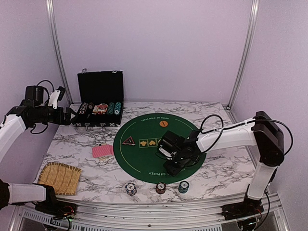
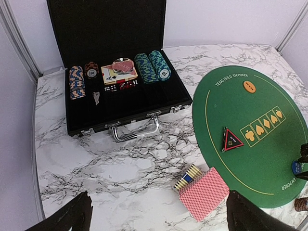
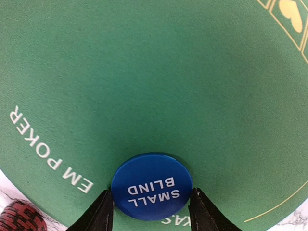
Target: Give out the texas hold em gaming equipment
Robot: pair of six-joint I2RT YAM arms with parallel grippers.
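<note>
Handling the small-blind step: my right gripper brackets the blue button at the mat's near edge; whether it is gripped I cannot tell. Next, I judge: leave it on the mat, draw the gripper back.

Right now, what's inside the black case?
Rows of chips, a card deck with a reddish round piece on top, and dice. What's under the deck is covered.
</note>
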